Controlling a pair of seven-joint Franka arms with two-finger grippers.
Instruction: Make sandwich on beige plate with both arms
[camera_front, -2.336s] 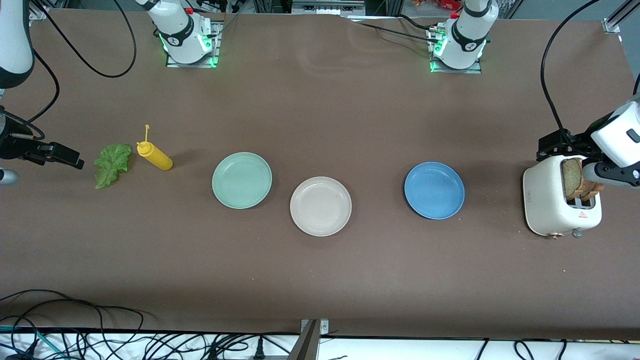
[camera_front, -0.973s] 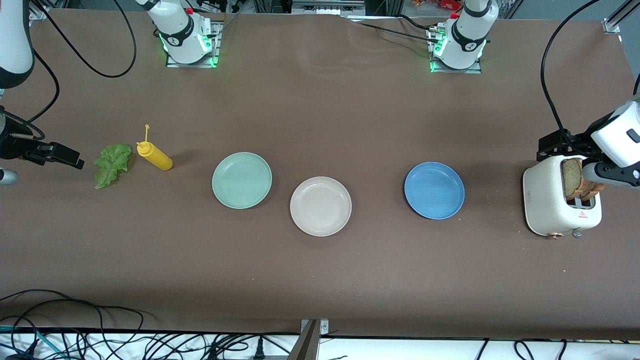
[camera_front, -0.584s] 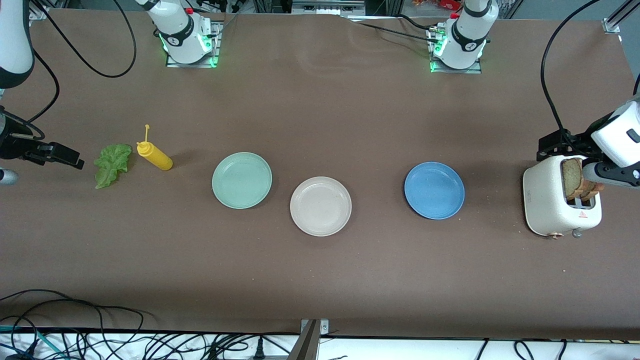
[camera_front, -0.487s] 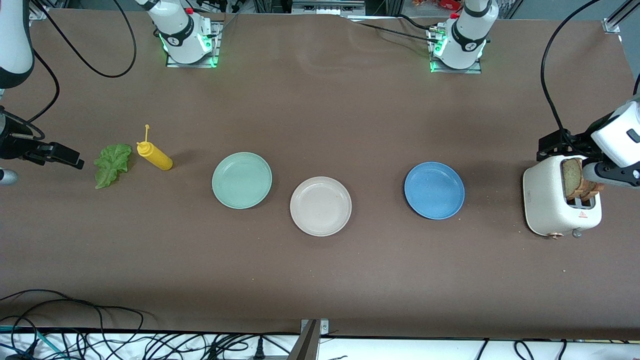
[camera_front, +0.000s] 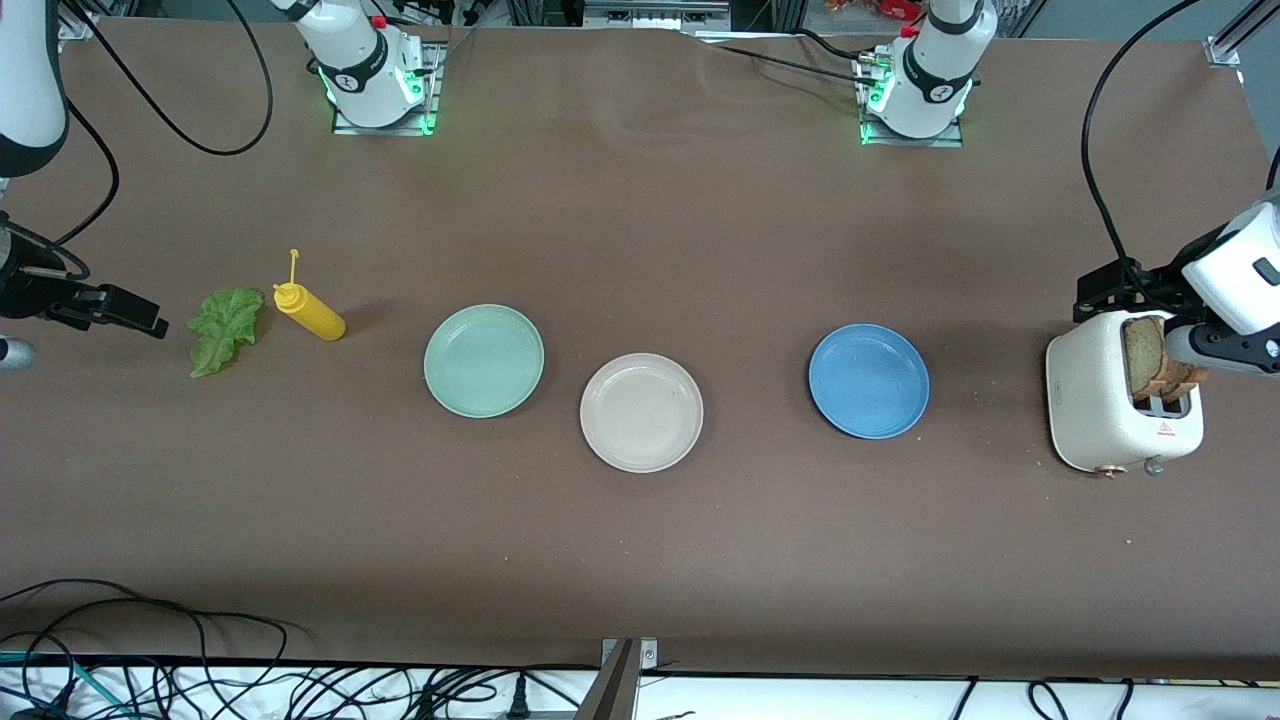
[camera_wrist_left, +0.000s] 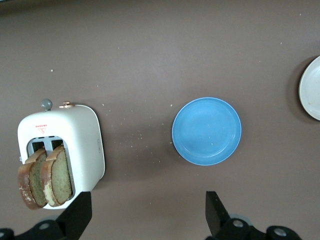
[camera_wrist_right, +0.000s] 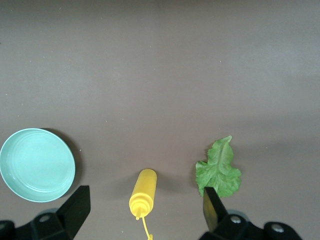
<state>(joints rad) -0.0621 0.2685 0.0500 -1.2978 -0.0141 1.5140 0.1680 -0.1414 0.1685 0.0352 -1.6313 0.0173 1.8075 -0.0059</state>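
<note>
While bare brown tabletop rings the round cream-beige plate (camera_front: 641, 411), two tan-brown bread slices (camera_front: 1150, 366) stand in the white toaster (camera_front: 1100, 405) toward the left arm's end. Spread wide, the left gripper (camera_wrist_left: 147, 212) hovers over it; the right gripper (camera_wrist_right: 145, 210), also spread, hangs above the ruffled green lettuce leaf (camera_front: 224, 329).

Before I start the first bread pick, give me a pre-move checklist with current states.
1. Round cream-beige plate bare, ready for bread: ok.
2. Two brown bread slices upright in the white toaster: ok.
3. Left tool open, above the table beside the toaster: ok.
4. Right tool open, above the table by the ruffled green lettuce leaf: ok.
5. Lettuce leaf lying apart from the yellow squeeze bottle: ok.
6. Slices loose in the slots: cannot tell.
</note>
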